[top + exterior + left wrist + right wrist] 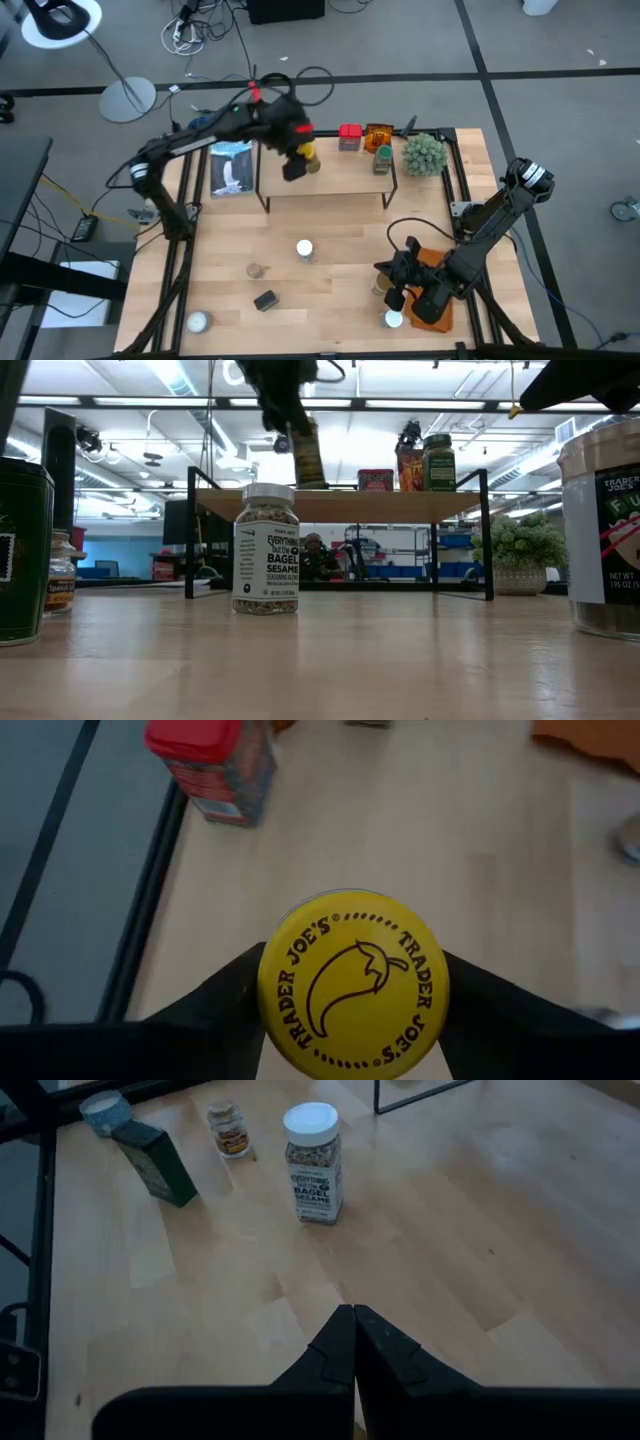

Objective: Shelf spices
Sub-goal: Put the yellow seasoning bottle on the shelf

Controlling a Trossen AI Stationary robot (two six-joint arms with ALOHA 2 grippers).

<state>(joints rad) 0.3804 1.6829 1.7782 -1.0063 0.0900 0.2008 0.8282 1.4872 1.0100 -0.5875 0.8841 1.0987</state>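
My left gripper [300, 160] pinches the yellow-lidded jar [352, 982]; I should lower it upright onto the shelf [330, 178] (right gripper [353, 1342] pressed together).

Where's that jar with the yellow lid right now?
The yellow-lidded jar is held in the left gripper above the shelf, toward its left part, with the red box farther right at the shelf's back edge.

Green spiky plant [424, 153] at far right corner of the bench [330, 230]; orange-brown folded cloth [436, 290] near right front; pale round tub [198, 321] at left front; white floor-lamp base [127, 98] beyond.
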